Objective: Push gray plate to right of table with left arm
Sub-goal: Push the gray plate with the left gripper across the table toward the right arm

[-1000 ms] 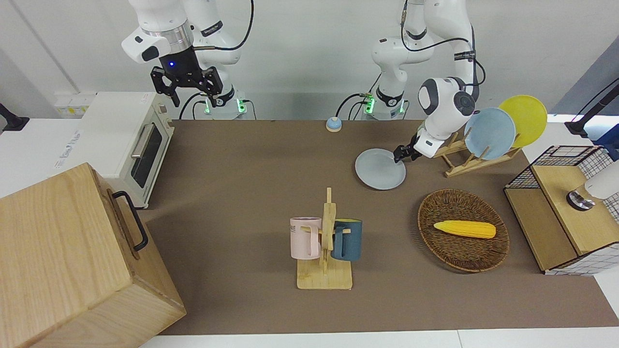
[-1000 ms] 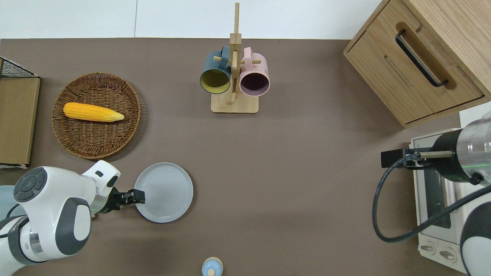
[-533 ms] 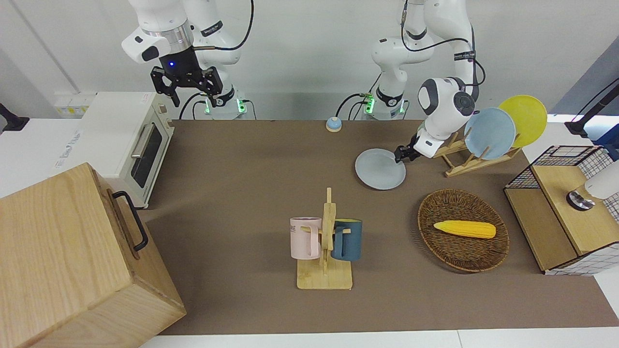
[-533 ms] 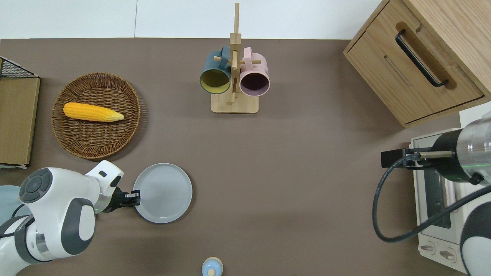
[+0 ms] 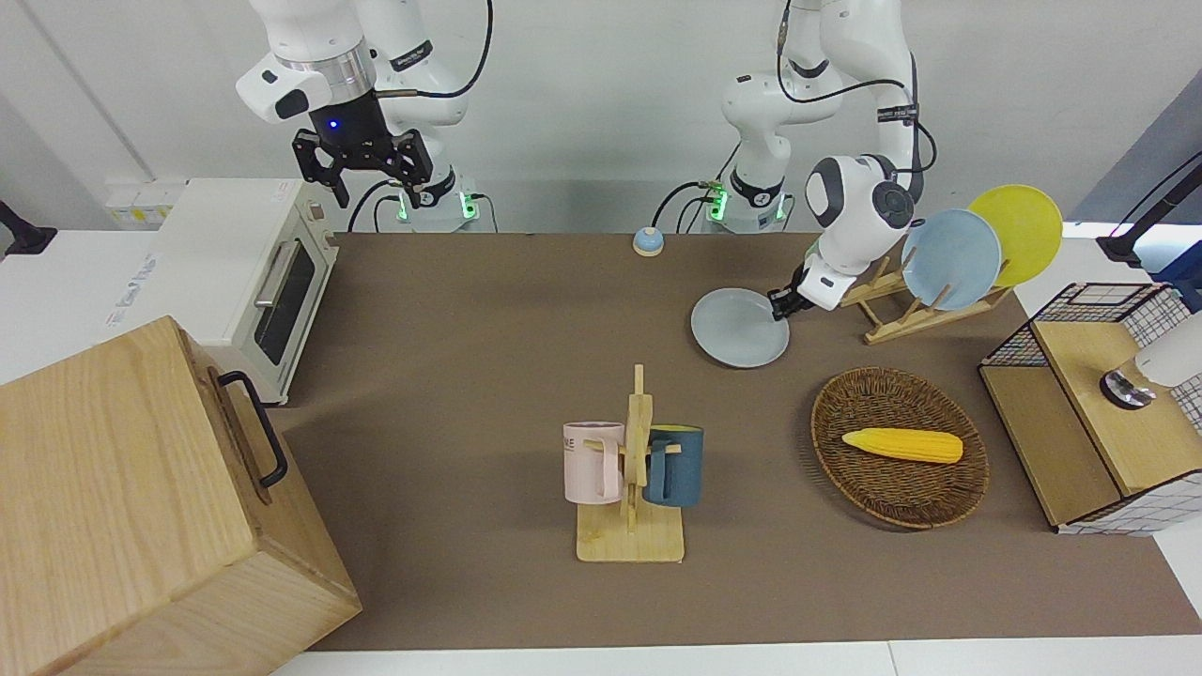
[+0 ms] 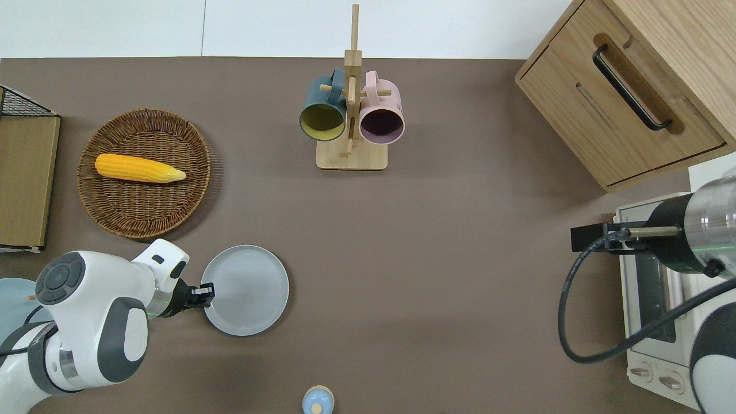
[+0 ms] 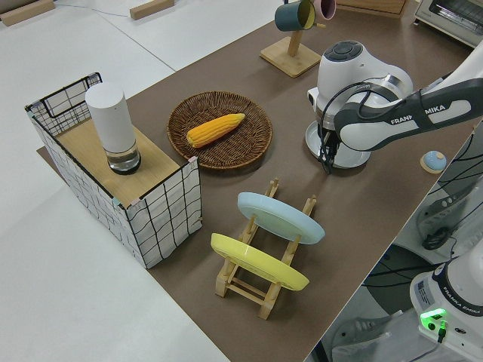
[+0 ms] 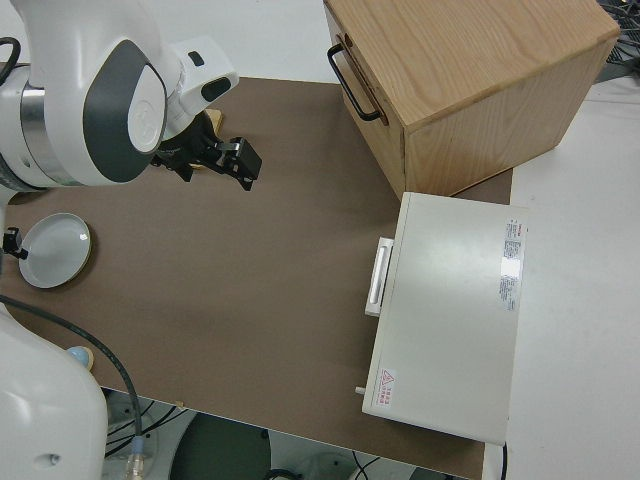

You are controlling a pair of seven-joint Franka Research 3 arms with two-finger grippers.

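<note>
The gray plate (image 5: 740,328) (image 6: 245,289) lies flat on the brown table (image 5: 488,357), nearer to the robots than the wicker basket. My left gripper (image 5: 778,305) (image 6: 206,290) is low at the plate's rim, on the side toward the left arm's end of the table. Its fingers look shut, and it touches the rim. In the left side view the left arm hides much of the plate (image 7: 349,158). The right gripper (image 5: 362,178) is parked and open.
A wooden rack (image 5: 897,314) holds a sky-blue plate (image 5: 950,258) and a yellow plate (image 5: 1016,235). A wicker basket (image 6: 144,221) holds a corn cob (image 6: 138,168). A mug stand (image 6: 351,123), small bell (image 6: 317,401), toaster oven (image 5: 254,272), wooden cabinet (image 5: 141,507) and wire shelf (image 5: 1094,404) are also here.
The left gripper's tip drew back slightly from over the plate's rim to its edge, and the wrist swung a little. The plate has barely moved. The right arm is still.
</note>
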